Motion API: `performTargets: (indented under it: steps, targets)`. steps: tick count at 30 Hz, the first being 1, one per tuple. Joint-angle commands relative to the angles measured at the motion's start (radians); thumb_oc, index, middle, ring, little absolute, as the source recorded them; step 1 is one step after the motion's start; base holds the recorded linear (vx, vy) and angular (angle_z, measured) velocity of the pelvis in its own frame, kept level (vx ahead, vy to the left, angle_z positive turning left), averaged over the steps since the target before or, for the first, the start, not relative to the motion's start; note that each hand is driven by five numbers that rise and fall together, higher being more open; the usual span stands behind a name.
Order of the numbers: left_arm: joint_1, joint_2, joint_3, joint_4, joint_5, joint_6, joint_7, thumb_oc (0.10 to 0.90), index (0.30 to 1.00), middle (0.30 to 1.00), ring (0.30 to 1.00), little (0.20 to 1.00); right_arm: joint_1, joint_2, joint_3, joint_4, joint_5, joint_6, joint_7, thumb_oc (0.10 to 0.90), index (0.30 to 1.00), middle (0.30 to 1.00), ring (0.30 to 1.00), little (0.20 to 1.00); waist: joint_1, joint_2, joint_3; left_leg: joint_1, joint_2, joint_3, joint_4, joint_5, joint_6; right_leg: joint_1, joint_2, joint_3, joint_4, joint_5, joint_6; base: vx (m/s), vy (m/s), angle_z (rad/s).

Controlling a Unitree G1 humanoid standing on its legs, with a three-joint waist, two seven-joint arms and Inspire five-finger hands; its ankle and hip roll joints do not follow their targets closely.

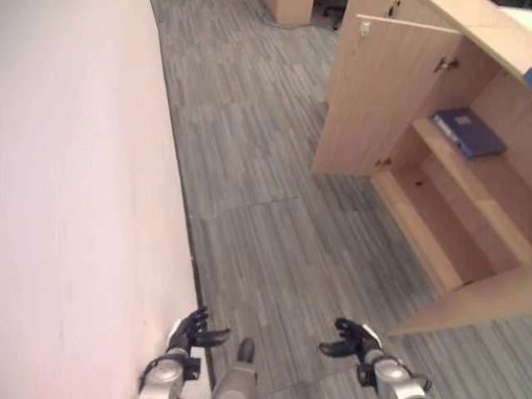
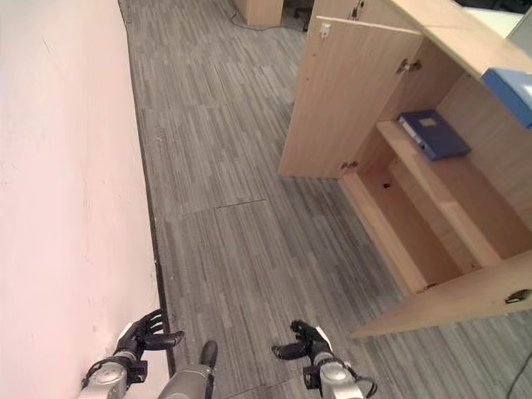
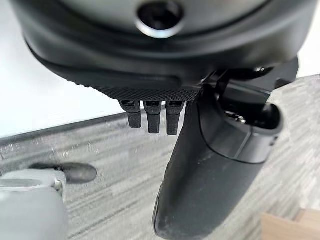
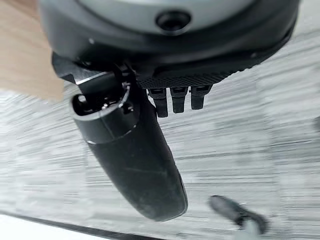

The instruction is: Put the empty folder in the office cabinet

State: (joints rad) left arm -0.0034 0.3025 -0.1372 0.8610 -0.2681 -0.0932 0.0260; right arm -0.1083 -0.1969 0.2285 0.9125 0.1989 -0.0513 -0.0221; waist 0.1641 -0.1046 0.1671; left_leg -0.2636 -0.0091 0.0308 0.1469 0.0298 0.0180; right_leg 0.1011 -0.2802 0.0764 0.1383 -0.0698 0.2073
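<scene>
A dark blue folder [image 1: 470, 131] lies flat on the middle shelf [image 2: 465, 179] of the light wooden office cabinet [image 1: 490, 37] at the right. The cabinet stands open, one door [image 1: 378, 100] swung out toward the far side and a second door [image 1: 474, 303] swung out at the near side. My left hand [image 1: 195, 330] hangs low next to the wall, its fingers relaxed and holding nothing. My right hand [image 1: 353, 339] hangs low at the right, well short of the cabinet, also relaxed and holding nothing. In the wrist views both thumbs [image 3: 210, 170] [image 4: 132, 160] stand out over bare floor.
A pale wall [image 1: 83, 208] runs along the whole left side. Grey plank floor [image 1: 266, 208] stretches between wall and cabinet. A light blue thing [image 2: 511, 91] rests on the cabinet's top. More wooden furniture [image 1: 291, 10] stands at the far end.
</scene>
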Motion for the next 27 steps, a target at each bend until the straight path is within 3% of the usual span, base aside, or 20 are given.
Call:
performTargets:
  steps: [1, 2, 3, 4, 5, 6, 7, 8, 9, 10, 11, 13, 15, 16, 17, 20, 21, 23, 25, 27]
  targets:
    - [0.003, 0.07, 0.004, -0.104, -0.013, -0.051, -0.004, 0.8, 0.9, 0.9, 0.9, 0.9, -0.013, -0.087, -0.023, -0.091, 0.015, -0.045, -0.019, 0.8, 0.9, 0.9, 0.9, 0.9, -0.003, 0.029, -0.012, -0.084, 0.083, -0.048, -0.04, 0.049, -0.046, -0.007, 0.022, -0.086, 0.267, 0.199, 0.015, 0.16, 0.262, -0.16]
    - [0.002, 0.07, 0.003, -0.104, -0.013, -0.051, -0.004, 0.8, 0.9, 0.9, 0.9, 0.9, -0.014, -0.088, -0.023, -0.091, 0.015, -0.045, -0.019, 0.8, 0.9, 0.9, 0.9, 0.9, -0.001, 0.032, -0.014, -0.085, 0.087, -0.047, -0.041, 0.051, -0.046, -0.01, 0.025, -0.084, 0.264, 0.204, 0.015, 0.17, 0.318, -0.25]
    - [0.006, 0.072, 0.006, -0.111, -0.012, -0.05, -0.006, 0.8, 0.9, 0.9, 0.9, 0.9, -0.021, -0.082, -0.025, -0.09, 0.012, -0.046, -0.023, 0.8, 0.9, 0.9, 0.9, 0.9, -0.025, 0.068, 0.007, -0.021, 0.086, -0.037, -0.06, 0.029, -0.021, -0.049, 0.027, -0.141, 0.404, 0.228, 0.012, 0.12, 0.228, -0.21]
    - [0.005, 0.071, 0.006, -0.111, -0.012, -0.05, -0.006, 0.8, 0.9, 0.9, 0.9, 0.9, -0.022, -0.082, -0.025, -0.09, 0.012, -0.046, -0.023, 0.8, 0.9, 0.9, 0.9, 0.9, -0.023, 0.072, 0.006, -0.022, 0.09, -0.037, -0.06, 0.031, -0.021, -0.05, 0.031, -0.14, 0.4, 0.232, 0.012, 0.3, 0.425, 0.2]
    - [0.008, 0.064, 0.001, -0.102, 0.003, -0.046, -0.014, 0.8, 0.9, 0.9, 0.9, 0.9, -0.008, -0.08, -0.033, -0.105, 0.013, -0.053, -0.022, 0.8, 0.9, 0.9, 0.9, 0.9, -0.064, 0.11, 0.027, 0.049, 0.068, -0.064, -0.079, 0.006, 0.007, -0.14, 0.182, -0.094, 0.547, 0.149, -0.007, 0.28, 0.274, 0.35]
    - [0.011, 0.054, 0.006, -0.104, 0.006, -0.045, -0.014, 0.8, 0.9, 0.9, 0.9, 0.9, -0.001, -0.081, -0.039, -0.107, 0.014, -0.05, -0.018, 0.8, 0.9, 0.9, 0.9, 0.9, -0.086, 0.119, 0.042, 0.089, 0.055, -0.076, -0.093, -0.001, 0.012, -0.183, 0.247, -0.085, 0.559, 0.117, 0.013, 0.47, 0.36, 0.44]
    - [0.013, 0.051, 0.006, -0.1, 0.014, -0.047, -0.015, 0.8, 0.9, 0.9, 0.9, 0.9, 0.004, -0.084, -0.049, -0.1, 0.018, -0.054, -0.025, 0.8, 0.9, 0.9, 0.9, 0.9, -0.098, 0.125, 0.056, 0.135, 0.039, -0.083, -0.116, -0.015, 0.019, -0.25, 0.269, -0.135, 0.526, 0.114, 0.032, 0.3, 0.155, 0.16]
    - [0.013, 0.051, 0.006, -0.1, 0.014, -0.047, -0.015, 0.8, 0.9, 0.9, 0.9, 0.9, 0.004, -0.083, -0.048, -0.101, 0.018, -0.054, -0.025, 0.8, 0.9, 0.9, 0.9, 0.9, -0.102, 0.119, 0.06, 0.14, 0.032, -0.086, -0.118, -0.016, 0.02, -0.247, 0.261, -0.137, 0.535, 0.104, 0.033, 0.37, 0.115, -0.04]
    - [0.023, 0.051, 0.007, -0.102, 0.013, -0.044, -0.022, 0.8, 0.9, 0.9, 0.9, 0.9, 0.011, -0.088, -0.051, -0.095, 0.02, -0.053, -0.027, 0.8, 0.9, 0.9, 0.9, 0.9, -0.107, 0.121, 0.06, 0.173, 0.037, -0.079, -0.126, -0.035, 0.014, -0.279, 0.226, -0.213, 0.421, 0.036, -0.015, 0.2, 0.018, -0.11]
    - [0.024, 0.051, 0.007, -0.102, 0.013, -0.044, -0.022, 0.8, 0.9, 0.9, 0.9, 0.9, 0.011, -0.087, -0.05, -0.095, 0.02, -0.053, -0.027, 0.8, 0.9, 0.9, 0.9, 0.9, -0.112, 0.118, 0.065, 0.182, 0.033, -0.083, -0.128, -0.037, 0.013, -0.272, 0.221, -0.217, 0.427, 0.026, -0.016, 0.38, 0.007, -0.18]
    - [0.033, 0.051, 0.009, -0.098, 0.012, -0.041, -0.026, 0.8, 0.9, 0.9, 0.9, 0.9, 0.014, -0.09, -0.051, -0.087, 0.022, -0.051, -0.028, 0.8, 0.9, 0.9, 0.9, 0.9, -0.112, 0.121, 0.07, 0.218, 0.033, -0.078, -0.139, -0.059, 0.01, -0.328, 0.204, -0.268, 0.302, 0.004, -0.062, 0.31, -0.06, -0.07]
    - [0.038, 0.05, 0.011, -0.098, 0.012, -0.041, -0.027, 0.8, 0.9, 0.9, 0.9, 0.9, 0.014, -0.094, -0.052, -0.079, 0.023, -0.049, -0.03, 0.8, 0.9, 0.9, 0.9, 0.9, -0.118, 0.117, 0.079, 0.251, 0.028, -0.076, -0.148, -0.076, 0.007, -0.333, 0.19, -0.287, 0.217, 0.023, -0.068, 0.29, -0.074, -0.29]
    - [0.045, 0.047, 0.016, -0.093, 0.03, -0.045, -0.028, 0.8, 0.9, 0.9, 0.9, 0.9, 0.013, -0.1, -0.061, -0.064, 0.024, -0.045, -0.037, 0.8, 0.9, 0.9, 0.9, 0.9, -0.143, 0.108, 0.084, 0.33, 0.008, -0.073, -0.169, -0.128, -0.012, -0.381, 0.13, -0.369, -0.035, 0.118, -0.053, 0.39, -0.133, -0.41]
    - [0.045, 0.046, 0.017, -0.093, 0.03, -0.045, -0.028, 0.8, 0.9, 0.9, 0.9, 0.9, 0.013, -0.101, -0.061, -0.064, 0.024, -0.045, -0.037, 0.8, 0.9, 0.9, 0.9, 0.9, -0.145, 0.114, 0.088, 0.338, 0.015, -0.075, -0.171, -0.131, -0.014, -0.368, 0.138, -0.374, -0.047, 0.122, -0.053, 0.49, -0.182, 0.01]
    - [0.041, 0.04, 0.024, -0.073, 0.052, -0.051, -0.026, 0.8, 0.9, 0.9, 0.9, 0.9, 0.013, -0.1, -0.079, -0.044, 0.015, -0.036, -0.044, 0.8, 0.9, 0.9, 0.9, 0.9, -0.159, 0.12, 0.089, 0.382, 0.027, -0.074, -0.182, -0.16, -0.03, -0.406, 0.085, -0.421, -0.12, 0.174, -0.027, 0.4, -0.159, 0.04]
    - [0.038, 0.037, 0.028, -0.058, 0.062, -0.054, -0.024, 0.8, 0.9, 0.9, 0.9, 0.9, 0.019, -0.102, -0.089, -0.036, 0.0, -0.033, -0.045, 0.8, 0.9, 0.9, 0.9, 0.9, -0.169, 0.127, 0.087, 0.429, 0.038, -0.066, -0.193, -0.188, -0.044, -0.423, 0.048, -0.468, -0.142, 0.2, -0.013, 0.35, -0.134, 0.12]
    - [0.052, 0.034, 0.029, -0.06, 0.068, -0.057, -0.032, 0.8, 0.9, 0.9, 0.9, 0.9, 0.035, -0.11, -0.097, -0.035, 0.005, -0.035, -0.043, 0.8, 0.9, 0.9, 0.9, 0.9, -0.173, 0.117, 0.064, 0.474, 0.024, -0.068, -0.199, -0.228, -0.05, -0.373, 0.023, -0.509, -0.175, 0.237, -0.013, 0.54, -0.17, 0.09]
    - [0.059, 0.03, 0.028, -0.061, 0.072, -0.055, -0.033, 0.8, 0.9, 0.9, 0.9, 0.9, 0.042, -0.115, -0.099, -0.037, 0.006, -0.036, -0.043, 0.8, 0.9, 0.9, 0.9, 0.9, -0.176, 0.12, 0.054, 0.49, 0.025, -0.067, -0.196, -0.243, -0.05, -0.359, 0.008, -0.541, -0.167, 0.262, -0.016, 0.36, -0.095, 0.09]
    - [0.071, 0.025, 0.014, -0.077, 0.081, -0.049, -0.04, 0.8, 0.9, 0.9, 0.9, 0.9, 0.054, -0.13, -0.114, -0.044, 0.018, -0.035, -0.042, 0.8, 0.9, 0.9, 0.9, 0.9, -0.187, 0.15, 0.039, 0.512, 0.078, -0.037, -0.134, -0.297, -0.089, -0.327, 0.004, -0.592, -0.137, 0.25, -0.032, 0.45, -0.196, -0.03]
    - [0.068, 0.019, 0.01, -0.078, 0.078, -0.05, -0.04, 0.8, 0.9, 0.9, 0.9, 0.9, 0.058, -0.138, -0.117, -0.043, 0.022, -0.039, -0.043, 0.8, 0.9, 0.9, 0.9, 0.9, -0.196, 0.16, 0.036, 0.506, 0.093, -0.038, -0.11, -0.299, -0.102, -0.325, 0.011, -0.59, -0.131, 0.239, -0.038, 0.29, -0.165, -0.07]
